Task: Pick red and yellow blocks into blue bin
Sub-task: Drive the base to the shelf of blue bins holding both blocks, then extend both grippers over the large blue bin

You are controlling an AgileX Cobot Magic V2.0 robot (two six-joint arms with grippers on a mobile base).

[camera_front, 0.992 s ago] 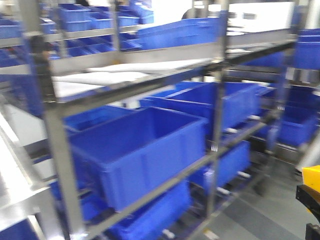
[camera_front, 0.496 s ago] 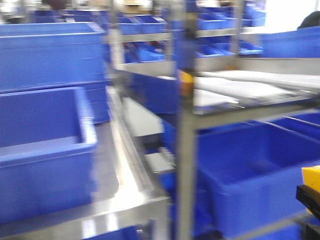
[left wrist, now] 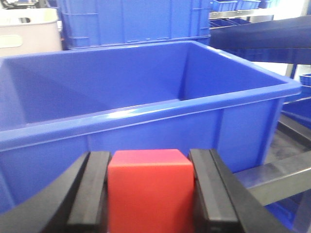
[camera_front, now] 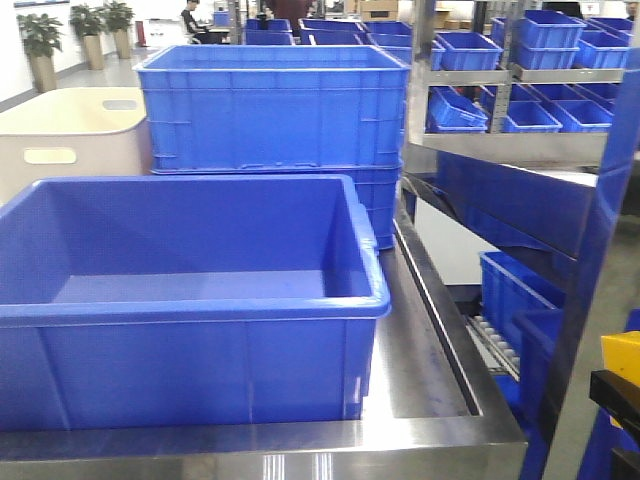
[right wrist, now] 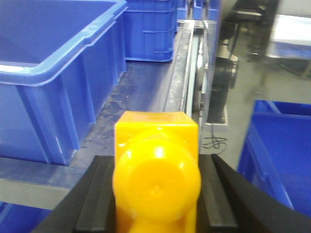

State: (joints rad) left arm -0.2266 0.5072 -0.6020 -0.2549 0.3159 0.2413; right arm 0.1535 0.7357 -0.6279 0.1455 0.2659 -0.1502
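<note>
Plain red cube (left wrist: pixel 149 187), yellow brick (right wrist: pixel 156 165), both between black jaws; blue bin (camera_front: pixel 190 312); cream tub (camera_front: pixel 70 130).

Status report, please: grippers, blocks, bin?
Left gripper shut on red block. Right gripper shut on yellow block. Blue bin ahead, no blocks inside yet. Nothing seen in the way.

Red cube (left wrist: pixel 149 189), yellow brick (right wrist: pixel 156 179) btms off-frame

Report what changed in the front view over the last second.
The camera swung left: the shelving rack slid from centre to the right edge, and the blue bin came in from the left, now sharp and filling the lower left. The yellow-and-black part at the lower right corner stayed put. No earlier wrist pictures, so grip changes cannot be judged.
</note>
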